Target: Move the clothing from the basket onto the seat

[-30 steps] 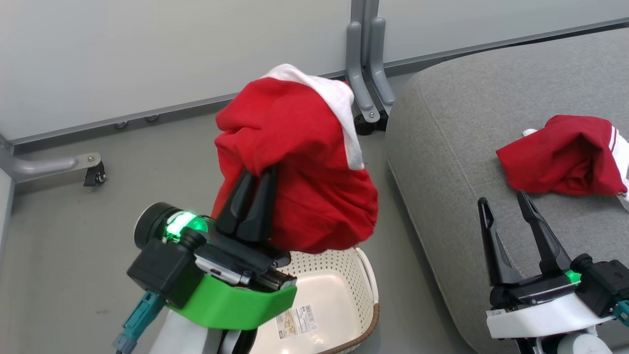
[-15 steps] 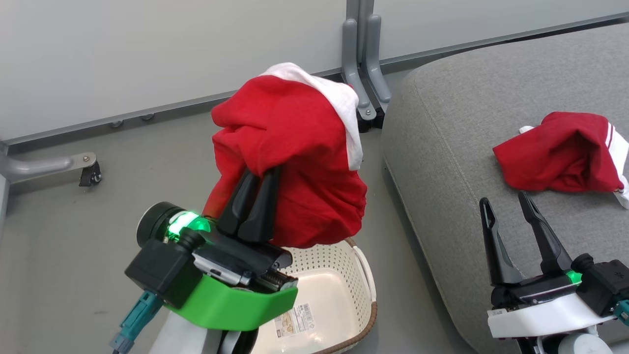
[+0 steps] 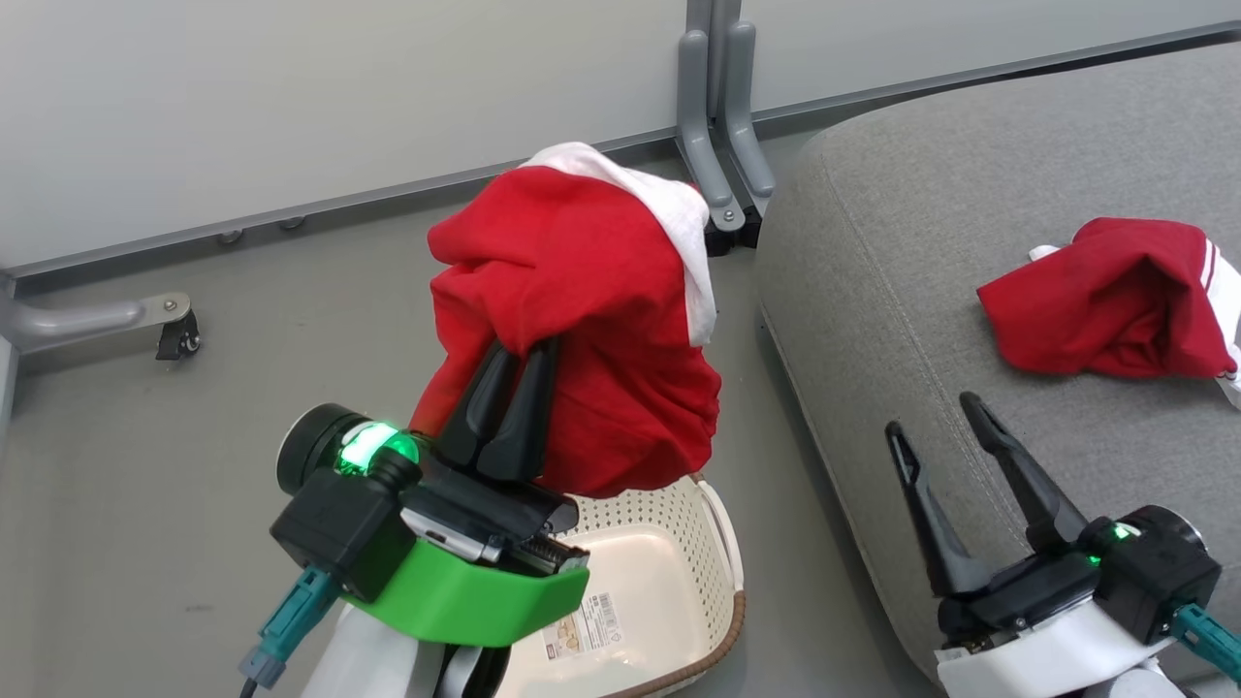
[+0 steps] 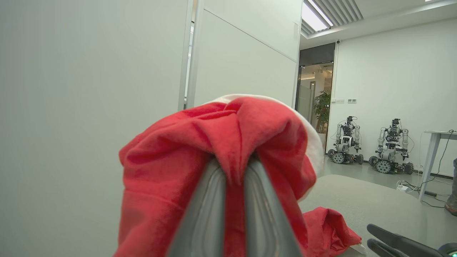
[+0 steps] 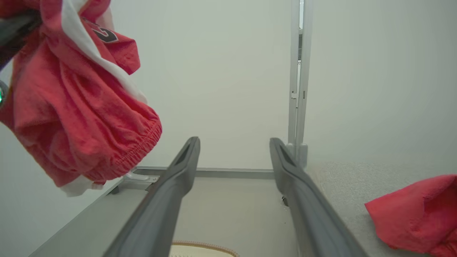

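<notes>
**passerby:** Grey floor (image 3: 242, 320), pale partition wall (image 3: 339, 97) behind, got it. So where's the clothing at?

**me:** lol ok, my left pincer (image 3: 526, 347) is clamped tight on the red garment (image 3: 582, 320). It's bunched up all around the tips, white hem flopped over the top, with the basket (image 3: 669, 519) underneath it. The striped garment (image 3: 1105, 301) is lying on the grey seat (image 3: 921, 242), just past my right pincer (image 3: 929, 414), which is spread wide and gripping nothing.

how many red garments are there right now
2. One red garment hangs pinched in the left gripper above the basket; the other garment lies on the seat. Part of the basket is hidden.
</notes>
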